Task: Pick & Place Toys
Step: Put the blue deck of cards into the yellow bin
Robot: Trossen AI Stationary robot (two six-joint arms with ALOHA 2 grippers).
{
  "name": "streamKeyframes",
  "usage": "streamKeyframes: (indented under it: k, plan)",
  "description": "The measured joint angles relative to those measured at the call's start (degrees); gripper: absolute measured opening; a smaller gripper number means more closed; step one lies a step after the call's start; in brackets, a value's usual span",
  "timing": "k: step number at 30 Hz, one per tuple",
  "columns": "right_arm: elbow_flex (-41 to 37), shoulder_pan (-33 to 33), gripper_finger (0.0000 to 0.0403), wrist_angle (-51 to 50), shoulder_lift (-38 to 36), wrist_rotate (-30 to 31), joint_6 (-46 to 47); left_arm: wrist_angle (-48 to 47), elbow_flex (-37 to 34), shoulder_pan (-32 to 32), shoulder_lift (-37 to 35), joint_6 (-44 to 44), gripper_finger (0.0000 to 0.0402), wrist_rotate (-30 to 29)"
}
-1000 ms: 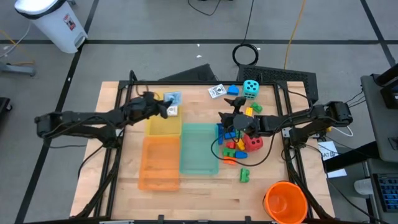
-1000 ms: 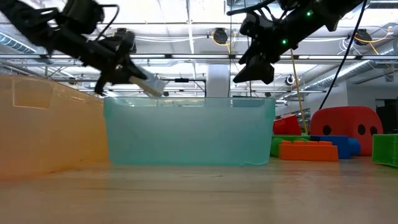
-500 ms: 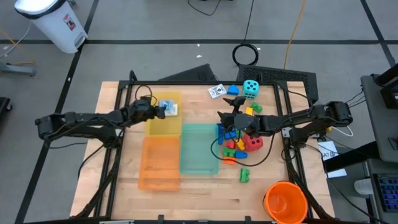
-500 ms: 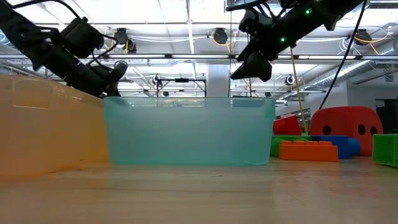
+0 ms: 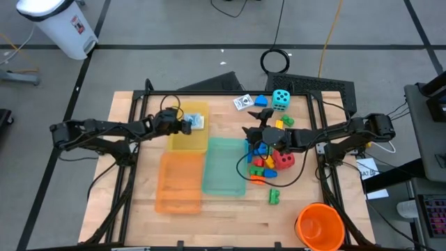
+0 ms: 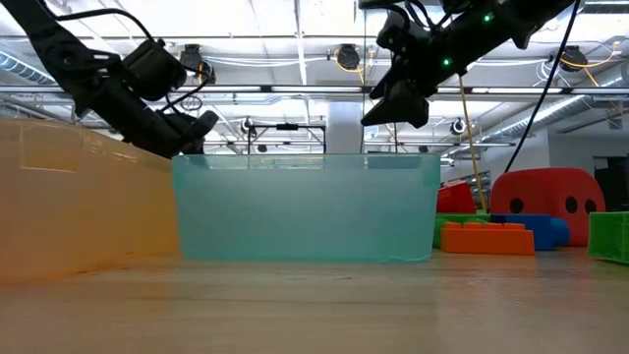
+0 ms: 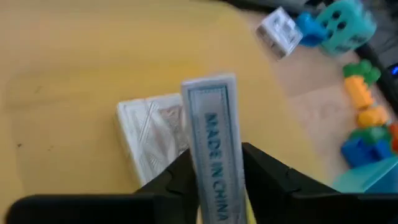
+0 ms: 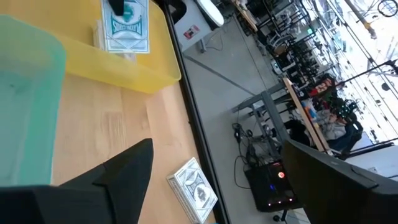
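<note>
A small white picture card [image 7: 214, 149] lies nearly flat between the fingers of the left gripper [image 7: 214, 186], printed side showing, directly above a second card [image 7: 152, 134] that lies flat on the floor of the yellow tray [image 5: 185, 143]. The fingers sit close against the card's faces, but I cannot tell whether they are clamped on it or have slackened, so the card may be held or may be in the act of being let go; its place low over the tray suggests this is the drop spot for cards. In the high view that gripper hangs over the tray's far end, toward the table's [image 5: 230, 219] far left corner. Next to the yellow tray lie the orange tray [image 5: 178, 185] and the teal tray [image 5: 223, 167]. A third card [image 5: 243, 102] rests on the bare wood near the far edge, just beside a blue brick [image 5: 260, 100] and the teal die [image 5: 280, 98]. The right gripper [image 5: 252, 134] hovers with its fingers spread apart and nothing between them, above the heap of bricks and the red die [image 5: 283, 160] by the right edge, apparently poised to choose its next piece. A green brick [image 5: 273, 196] lies alone nearer the front, and the orange bucket [image 5: 320, 224] stands at the front right corner.
</note>
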Motion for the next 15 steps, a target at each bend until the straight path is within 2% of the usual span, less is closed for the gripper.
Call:
streamKeyframes:
  k: [8, 15]
  plan:
    - [0.0, 0.0, 0.0320, 0.0, 0.0, -0.1, 0.7, -0.2, 0.0, -0.1, 0.0, 2.2, 0.0193, 1.3]
    - [0.0, 0.0, 0.0320, -0.1, 0.0, -0.2, 2.1, -0.3, 0.0, 0.9, -1.9, 4.8, 0.0212, 2.3]
